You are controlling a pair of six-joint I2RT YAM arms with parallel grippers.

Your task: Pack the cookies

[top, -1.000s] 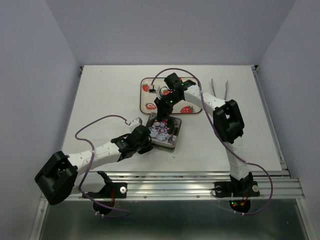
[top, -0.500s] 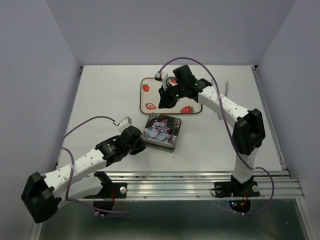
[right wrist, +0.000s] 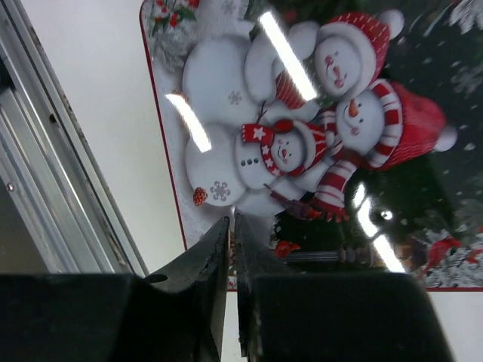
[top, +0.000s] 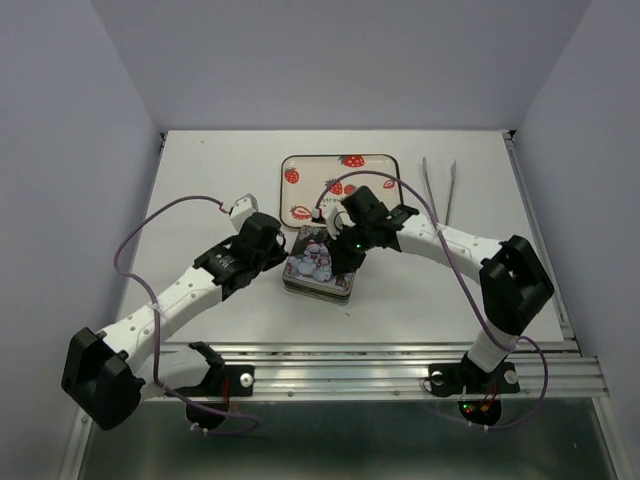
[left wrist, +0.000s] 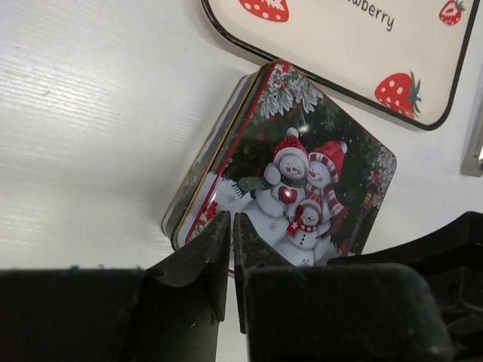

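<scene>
Left gripper (left wrist: 230, 225), fingers pinched nearly together on nothing, hangs just left of the snowman tin (left wrist: 302, 162). Right gripper (right wrist: 231, 228), equally empty, hovers over its lid. No cookies in sight, so presumably they're sealed inside the tin. The strawberry tray (top: 287, 186) sits behind it. Packing looks essentially finished.

The snowman tin (left wrist: 302, 170) is closed, so its inside is hidden. The strawberry tray (left wrist: 355, 53) is cut off by the left wrist view's top edge. From above, the right gripper (top: 340, 262) covers the tin's right side.
</scene>
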